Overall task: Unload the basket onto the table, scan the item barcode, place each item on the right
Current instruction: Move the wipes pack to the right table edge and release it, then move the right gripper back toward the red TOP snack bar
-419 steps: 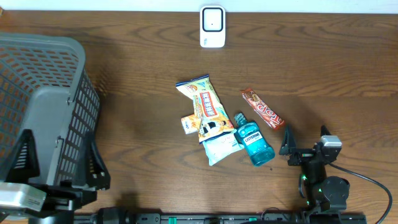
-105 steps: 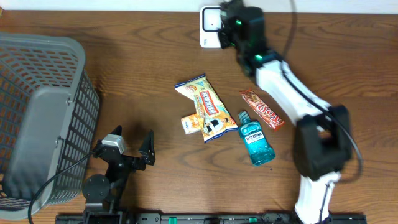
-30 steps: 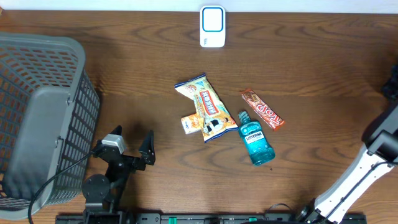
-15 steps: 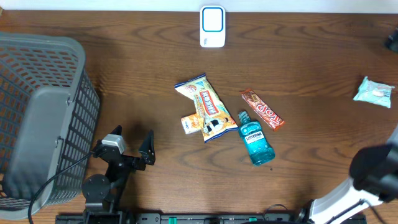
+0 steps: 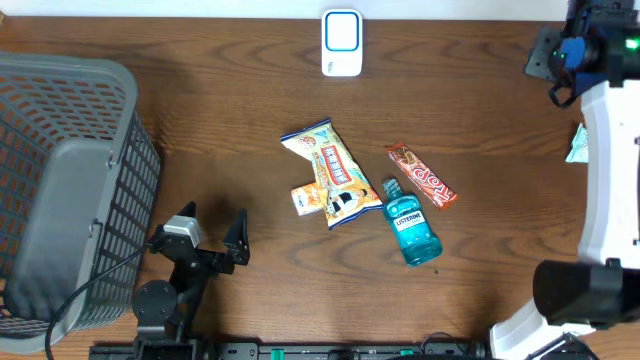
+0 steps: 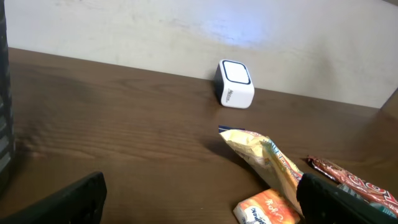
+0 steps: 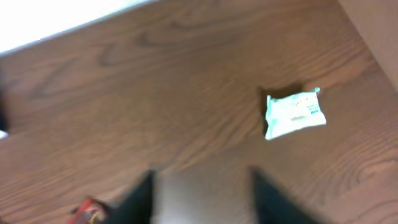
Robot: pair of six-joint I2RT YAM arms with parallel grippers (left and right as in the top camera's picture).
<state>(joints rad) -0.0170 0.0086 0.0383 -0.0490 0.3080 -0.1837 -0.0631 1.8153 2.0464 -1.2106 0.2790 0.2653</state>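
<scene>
Worktop point(image 5: 200, 120): a dark brown wood-grain surface is carrying everything.
Scanner point(image 5: 342, 42): a small white box with a blue-edged face is standing at the middle of the far edge. The dark print on its side is too small to read.
Packet point(image 7: 295, 113): a flat pale green and white pouch is lying on the wood close to the right edge, towards the far right corner and well apart from the scanner. From overhead the right arm is covering most of it. Its print is blurred.
Right claw point(image 7: 200, 180): it is hovering by the far right corner. Its two dark fingers point(image 7: 144, 198) are blurred but standing apart with bare wood between them, and they are gripping nothing.
Left claw point(image 5: 214, 222): it is sitting near the front edge, left of the middle, with its jaws spread wide and nothing in them.
Basket point(image 5: 60, 180): a grey mesh shopping basket is taking up the left edge.
Snack bag point(image 5: 327, 170): a yellow and white bag with a red panel is lying at the middle of the worktop. Its lettering is not readable.
Small box point(image 5: 304, 200): an orange and white box is touching the bag's front left corner.
Bottle point(image 5: 408, 228): a blue-green mouthwash bottle is lying on its side just right of the bag, and its label is reading LISTERINE.
Chocolate bar point(image 5: 422, 175): a red-brown wrapper with large white letters is lying at a slant just beyond the bottle. The word is not clear.
</scene>
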